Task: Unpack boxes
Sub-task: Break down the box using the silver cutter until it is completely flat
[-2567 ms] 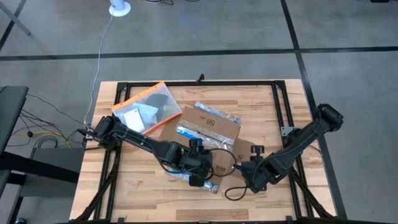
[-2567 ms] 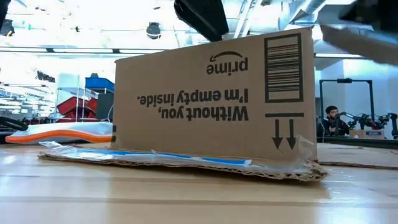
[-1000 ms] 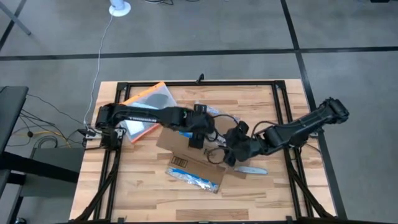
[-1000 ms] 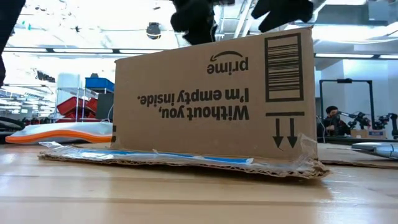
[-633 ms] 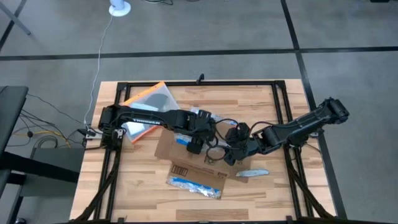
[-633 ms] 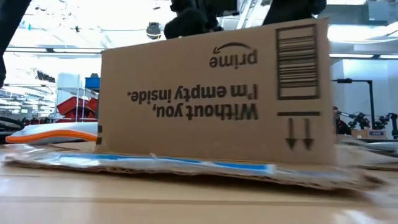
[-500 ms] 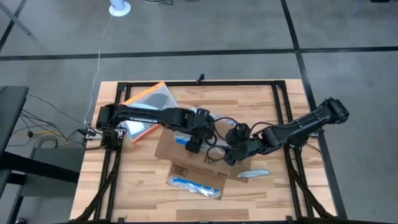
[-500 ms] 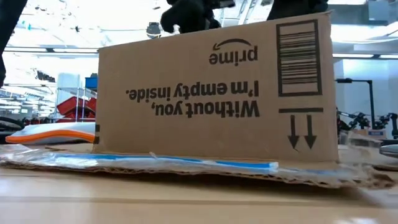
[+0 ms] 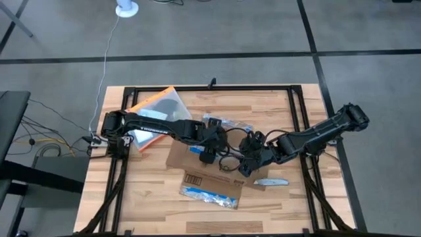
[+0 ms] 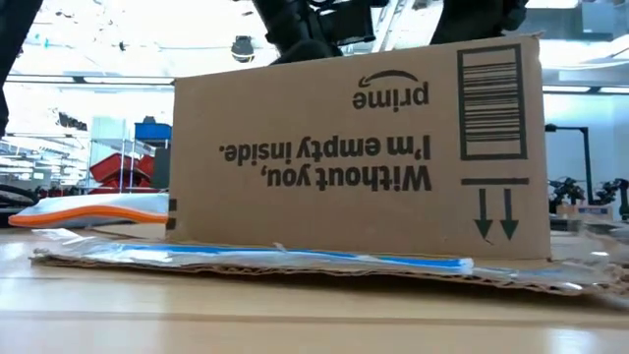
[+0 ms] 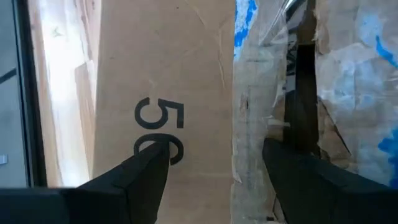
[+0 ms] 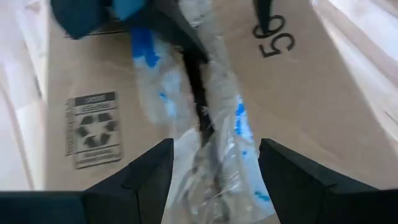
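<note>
One brown cardboard box [image 9: 207, 172] lies near the middle of the wooden table [image 9: 276, 108], its flaps spread flat and strips of blue-and-white tape [image 12: 217, 134] torn along the seam. Two grippers work over it: the left gripper [image 9: 205, 153] and the right gripper [image 9: 247, 162] both hang above its top with their fingers spread apart, holding nothing. One orange-edged clear pouch [image 9: 154, 113] rests at the table's far left corner, and one small clear packet [image 9: 271, 182] lies just beside the box's right edge.
</note>
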